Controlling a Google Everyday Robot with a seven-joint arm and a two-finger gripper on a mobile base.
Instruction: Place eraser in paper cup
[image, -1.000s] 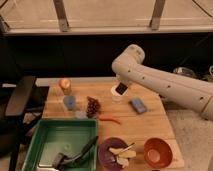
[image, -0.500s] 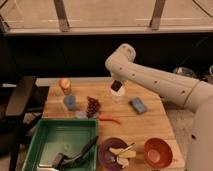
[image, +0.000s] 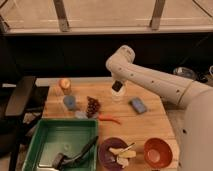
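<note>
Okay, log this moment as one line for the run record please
phase: placing | claw: directly over paper cup, holding eraser | eraser: not yet in cup | light-blue block: right of cup, untouched

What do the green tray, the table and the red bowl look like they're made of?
The green tray looks like moulded plastic with a slight sheen. The table appears to be wood in a warm matte tone. The red bowl is probably plastic or ceramic. The pincer hangs over the table's far side.
</note>
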